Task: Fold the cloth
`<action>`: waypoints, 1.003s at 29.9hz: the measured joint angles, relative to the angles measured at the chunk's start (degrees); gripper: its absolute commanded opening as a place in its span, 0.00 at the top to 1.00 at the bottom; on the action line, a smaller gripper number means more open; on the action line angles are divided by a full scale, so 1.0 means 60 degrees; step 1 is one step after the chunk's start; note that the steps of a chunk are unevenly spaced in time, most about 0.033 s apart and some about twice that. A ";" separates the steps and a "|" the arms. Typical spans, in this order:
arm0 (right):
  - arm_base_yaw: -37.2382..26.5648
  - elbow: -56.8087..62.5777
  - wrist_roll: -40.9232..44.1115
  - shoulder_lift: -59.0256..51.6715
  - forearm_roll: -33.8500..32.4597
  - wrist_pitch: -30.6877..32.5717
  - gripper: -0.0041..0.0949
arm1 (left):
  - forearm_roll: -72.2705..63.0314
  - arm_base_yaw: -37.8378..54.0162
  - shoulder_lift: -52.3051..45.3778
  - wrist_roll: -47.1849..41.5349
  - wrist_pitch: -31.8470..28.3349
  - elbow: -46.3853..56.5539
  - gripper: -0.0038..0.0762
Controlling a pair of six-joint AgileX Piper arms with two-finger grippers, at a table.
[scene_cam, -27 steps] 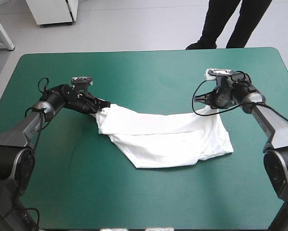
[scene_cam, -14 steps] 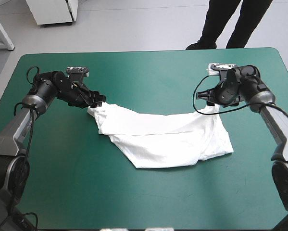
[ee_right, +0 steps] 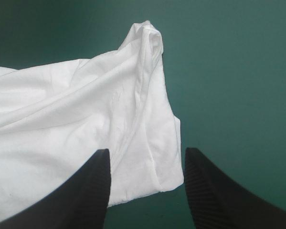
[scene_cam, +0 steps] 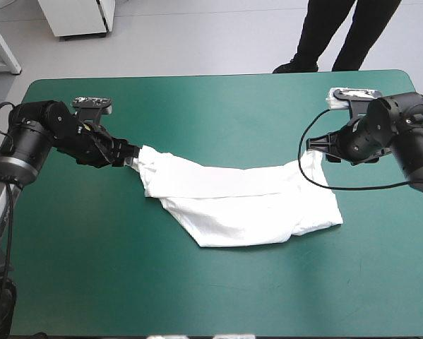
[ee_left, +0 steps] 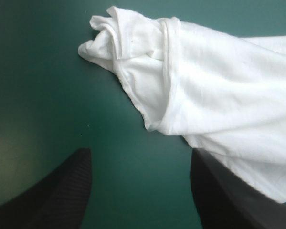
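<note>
The T-shirt (scene_cam: pixel 246 205) lies across the middle of the teal-green cover (scene_cam: pixel 197 296). It looks like 1 fold is in, with a doubled layer along the far edge, but it's lopsided and bunched at the corners. The left gripper (ee_left: pixel 139 157) and right gripper (ee_right: pixel 147 155) both have fingers spread wide and hold nothing, 1 at each far corner. I'd guess at least 1 more fold is left.

The high view looks forward and down over the table (scene_cam: pixel 218 296), while each wrist view sits close above one end of the T-shirt (scene_cam: pixel 246 201), which all three share.
</note>
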 measured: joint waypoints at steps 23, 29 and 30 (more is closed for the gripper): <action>0.0000 0.0000 0.0064 -0.0155 -0.0249 0.0145 0.51 | 0.0757 -0.1675 0.1421 -0.0716 -0.0150 -0.0012 0.47; 0.0000 0.0000 0.0072 -0.0155 -0.0507 0.0153 0.51 | 0.1083 -0.1763 0.1900 -0.0999 -0.0213 0.0156 0.47; 0.0000 0.0000 0.0072 -0.0155 -0.0595 0.0155 0.51 | 0.1083 -0.1763 0.1961 -0.1007 -0.0286 0.0264 0.47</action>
